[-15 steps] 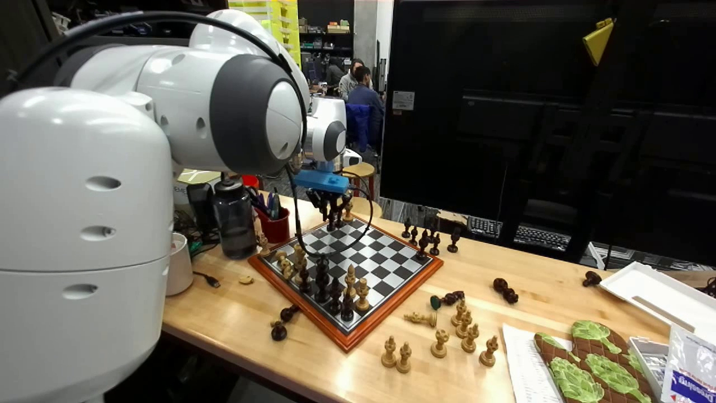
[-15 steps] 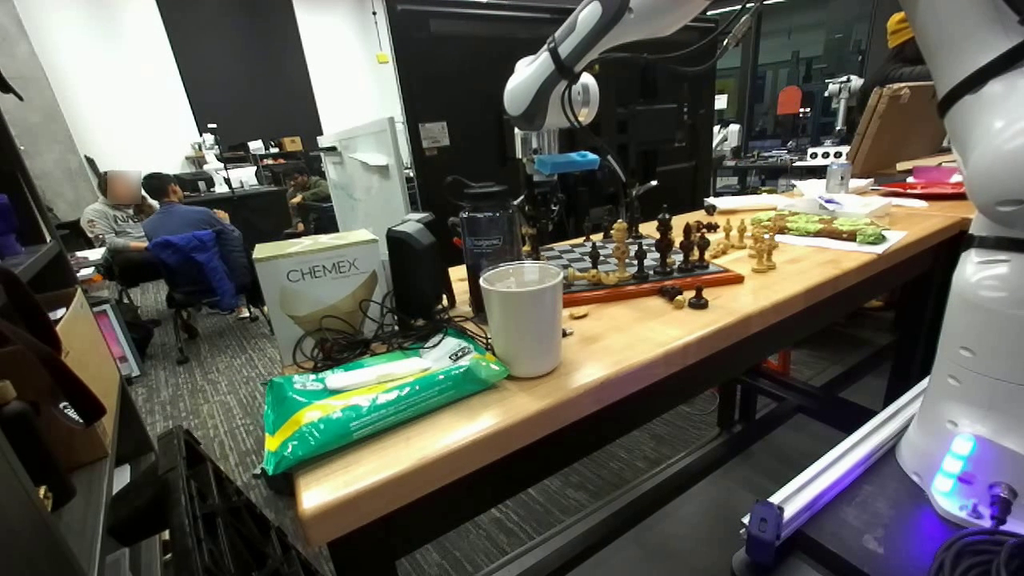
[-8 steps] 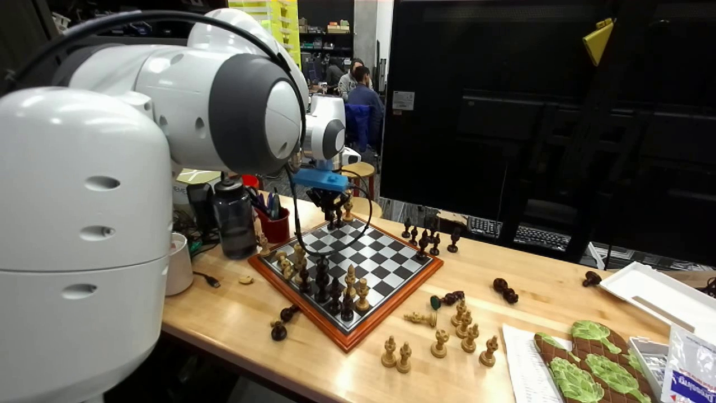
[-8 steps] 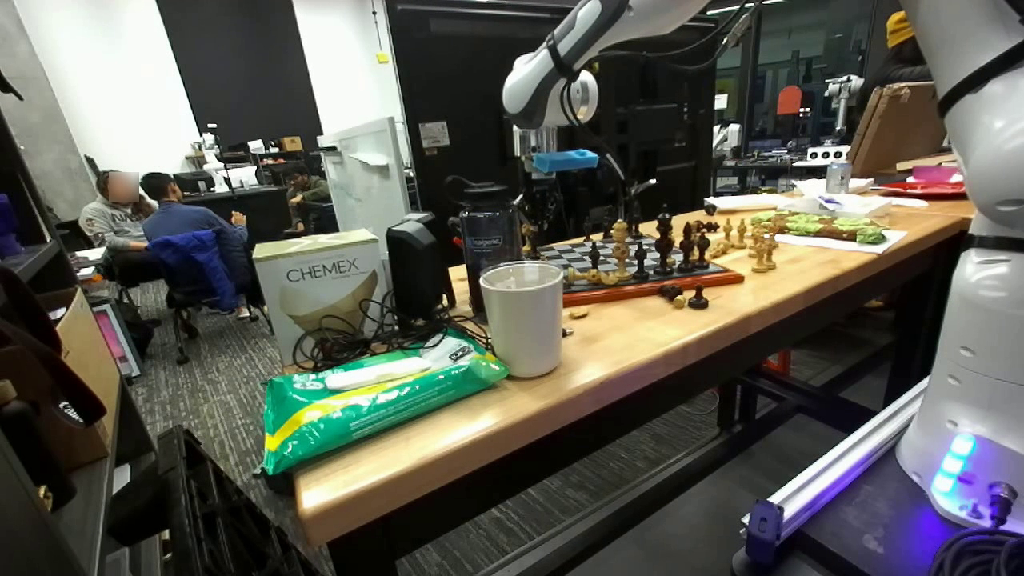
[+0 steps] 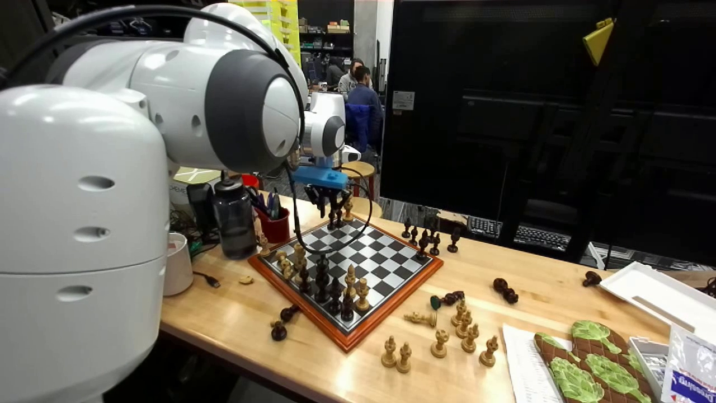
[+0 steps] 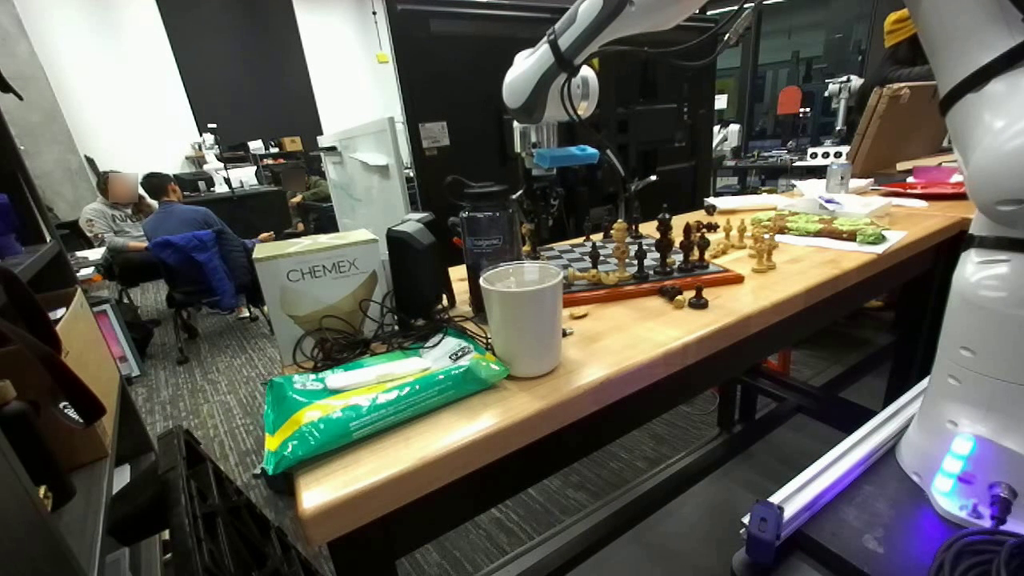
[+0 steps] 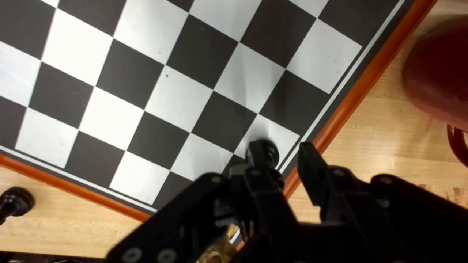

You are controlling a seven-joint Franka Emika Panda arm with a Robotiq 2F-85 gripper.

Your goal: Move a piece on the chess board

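The chess board, with black and white checks and a reddish-brown frame, lies on the table in both exterior views [image 5: 391, 300] [image 6: 640, 290] and in the wrist view [image 7: 358, 96]. My gripper [image 5: 331, 206] is open, above the board's far corner. In the wrist view my gripper [image 7: 282, 149] has a gap between its fingertips. A dark piece [image 7: 272, 152] stands upright on a corner-side square, partly hidden behind the left finger. Dark pieces [image 5: 339, 219] and a light piece [image 5: 348, 211] stand by that corner. Several dark and light pieces [image 5: 323, 278] stand along the near edge.
A red cup of pens [image 5: 275, 226] and a dark bottle [image 5: 235, 224] stand beside the board. A white cup [image 6: 522, 320] is by the table's front edge. Loose pieces [image 5: 439, 342] and an oven mitt [image 5: 593, 361] lie on the table. A black panel [image 5: 531, 129] stands behind.
My gripper has risen slightly above the board's far corner. Its fingers look farther apart than half a second ago. The pieces have not visibly moved.
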